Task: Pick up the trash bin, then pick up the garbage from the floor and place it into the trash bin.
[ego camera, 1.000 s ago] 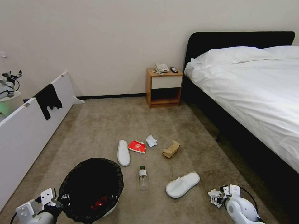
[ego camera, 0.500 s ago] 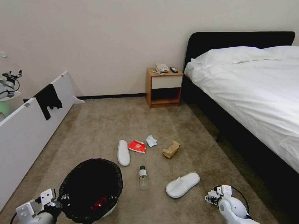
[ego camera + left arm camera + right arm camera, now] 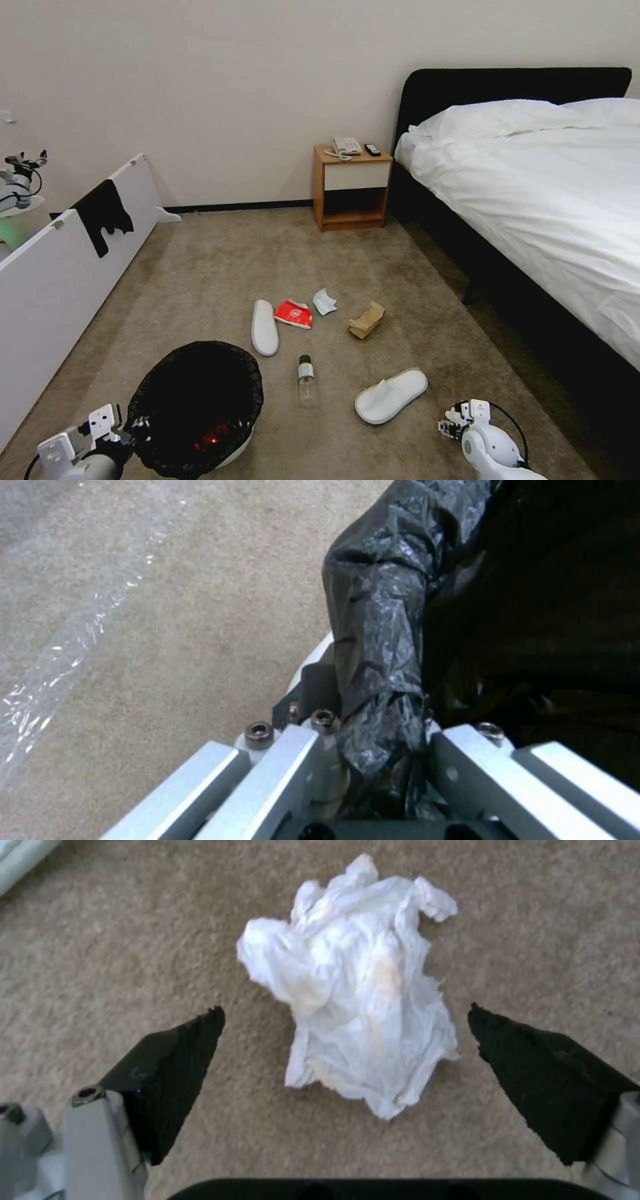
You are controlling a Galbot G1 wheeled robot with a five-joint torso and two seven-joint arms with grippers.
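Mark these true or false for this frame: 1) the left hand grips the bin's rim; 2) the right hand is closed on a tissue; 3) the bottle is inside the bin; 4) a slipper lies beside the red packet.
1) True: the left hand clamps the trash bin at its bagged rim.
2) False: the right hand is open, with the tissue on the floor between its fingers.
3) False: the bottle lies on the carpet.
4) True: a slipper lies beside the red packet.

1. the left gripper (image 3: 130, 427) is held low at the robot's left, fingers clamped together.
2. the right gripper (image 3: 347, 1012) is pointed downward, fingers spread wide.
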